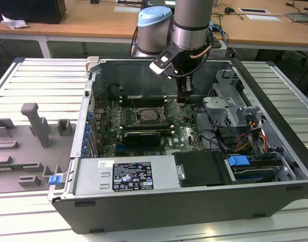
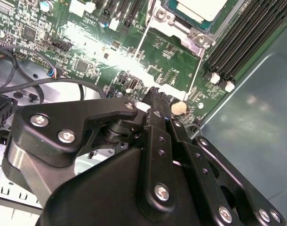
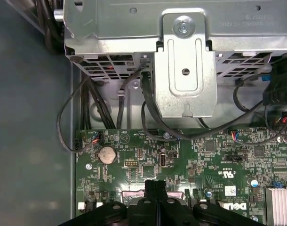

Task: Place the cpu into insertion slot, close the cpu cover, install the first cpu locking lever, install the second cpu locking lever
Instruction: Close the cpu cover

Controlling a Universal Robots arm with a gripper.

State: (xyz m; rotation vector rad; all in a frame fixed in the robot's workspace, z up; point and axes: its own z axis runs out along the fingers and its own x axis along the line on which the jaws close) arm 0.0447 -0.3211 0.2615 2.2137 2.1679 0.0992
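Observation:
The cpu (image 2: pixel 200 8) lies pale and flat in the insertion slot (image 1: pixel 151 115) on the green board inside the open case. The silvery cpu cover (image 2: pixel 180 24) frames it and looks laid down over it. Two thin wire locking levers run away from the socket; one (image 2: pixel 196 70) ends beside a small beige knob (image 2: pixel 179 108). My gripper (image 2: pixel 155 94) is shut with nothing seen between its fingers, its tip low over the board next to that knob, to the exterior view's right of the socket. In the exterior view the gripper (image 1: pixel 183 99) hangs inside the case.
Long black memory slots (image 2: pixel 242 42) run beside the socket. A metal drive cage (image 3: pixel 185 70) with black cables (image 3: pixel 148 117) stands past the board's edge, and a coin battery (image 3: pixel 107 154) sits near the fingers. The case walls (image 1: pixel 93 101) close in the work space.

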